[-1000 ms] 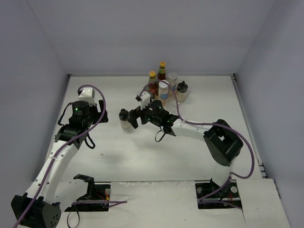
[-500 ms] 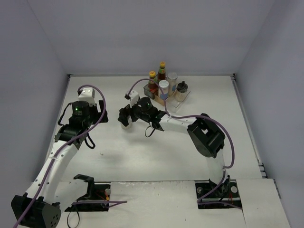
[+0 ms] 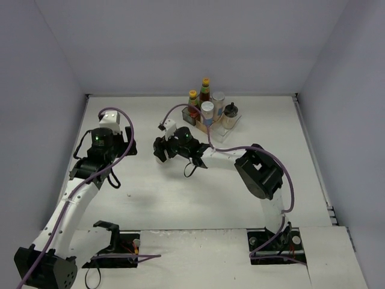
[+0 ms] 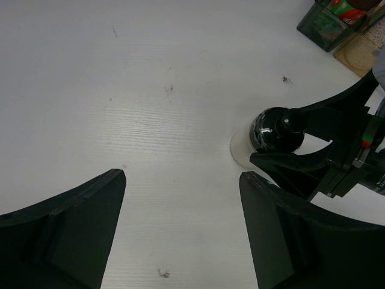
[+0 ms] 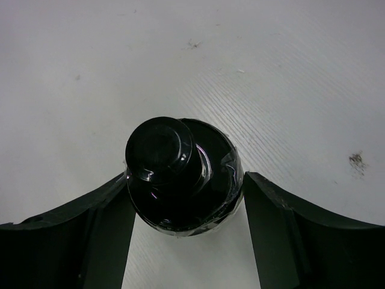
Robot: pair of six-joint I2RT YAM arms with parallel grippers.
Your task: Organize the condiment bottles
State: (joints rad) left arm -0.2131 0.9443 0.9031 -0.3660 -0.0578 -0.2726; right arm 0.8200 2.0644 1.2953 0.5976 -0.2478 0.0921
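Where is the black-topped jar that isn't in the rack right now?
The jar stands upright on the table, flanked by the right end effector; in the top view that spot is just left of the rack.

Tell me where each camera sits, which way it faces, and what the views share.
Top external: high behind the robot, looking down on left arm, right arm, table and stepped rack.
Left wrist: looks down past the open left gripper at the black-topped jar.
Right wrist: looks straight down; right gripper flanks that jar.
Shared: both wrist views show the jar.
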